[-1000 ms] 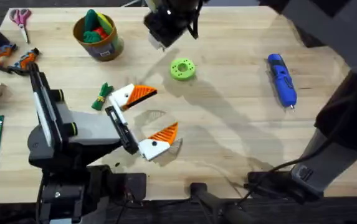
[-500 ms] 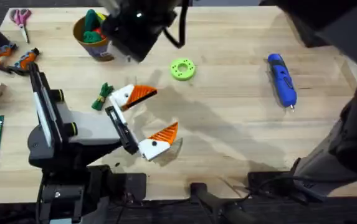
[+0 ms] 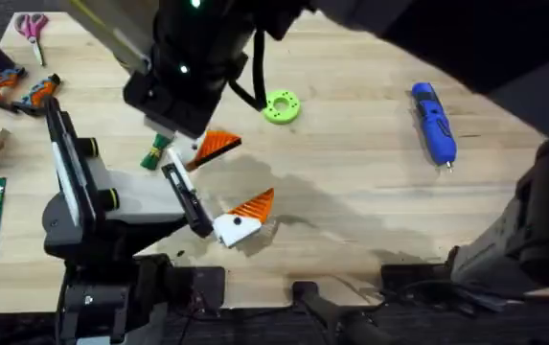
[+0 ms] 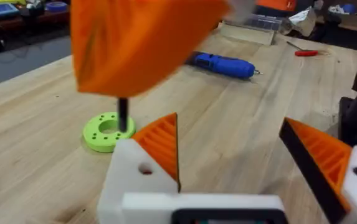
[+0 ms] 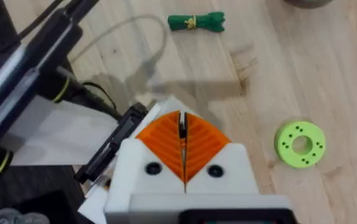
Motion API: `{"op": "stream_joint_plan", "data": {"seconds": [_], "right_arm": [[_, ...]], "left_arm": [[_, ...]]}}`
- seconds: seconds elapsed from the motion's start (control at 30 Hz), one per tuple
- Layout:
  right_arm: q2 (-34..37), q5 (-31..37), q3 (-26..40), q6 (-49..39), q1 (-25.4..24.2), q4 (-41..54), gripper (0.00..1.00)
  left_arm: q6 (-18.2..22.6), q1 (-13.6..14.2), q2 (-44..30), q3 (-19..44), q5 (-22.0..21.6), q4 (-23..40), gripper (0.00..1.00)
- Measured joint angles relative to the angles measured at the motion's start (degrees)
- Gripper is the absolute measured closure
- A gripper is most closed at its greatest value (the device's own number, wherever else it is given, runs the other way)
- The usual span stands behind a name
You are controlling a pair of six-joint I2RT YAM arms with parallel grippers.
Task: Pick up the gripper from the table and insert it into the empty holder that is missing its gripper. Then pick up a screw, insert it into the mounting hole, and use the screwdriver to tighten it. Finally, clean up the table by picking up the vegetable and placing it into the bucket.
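Note:
My left gripper (image 3: 245, 174) rests open on the table; both its white fingers carry orange wedges, so the once-loose gripper already sits in its holder. A round hole (image 4: 146, 169) shows in one white finger. My right gripper (image 5: 181, 115) hovers just above that claw, shut on a thin dark pin (image 4: 123, 113). The green vegetable (image 3: 153, 153) lies beside the claw, partly under my right arm (image 3: 193, 57), which hides the bucket. The blue screwdriver (image 3: 434, 123) lies at the far right.
A lime-green disc (image 3: 280, 106) with small holes sits behind the claw. Scissors (image 3: 32, 27) and orange-handled tools (image 3: 25, 91) lie at the far left edge. Bare wood stretches between the disc and the screwdriver.
My right arm has swept left from the far middle, over the bucket, and come down above the vegetable and the left claw. The left arm has stayed still.

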State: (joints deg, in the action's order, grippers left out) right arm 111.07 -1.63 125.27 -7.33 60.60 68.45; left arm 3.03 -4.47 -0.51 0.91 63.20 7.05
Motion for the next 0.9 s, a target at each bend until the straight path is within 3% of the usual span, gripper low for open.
{"op": "stream_joint_plan", "data": {"seconds": [0.9], "right_arm": [[0.3, -0.1, 0.0, 0.0, 0.6, 3.2, 0.996]], "left_arm": [[0.0, 0.0, 0.0, 0.0, 0.0, 0.0, 0.015]]}}
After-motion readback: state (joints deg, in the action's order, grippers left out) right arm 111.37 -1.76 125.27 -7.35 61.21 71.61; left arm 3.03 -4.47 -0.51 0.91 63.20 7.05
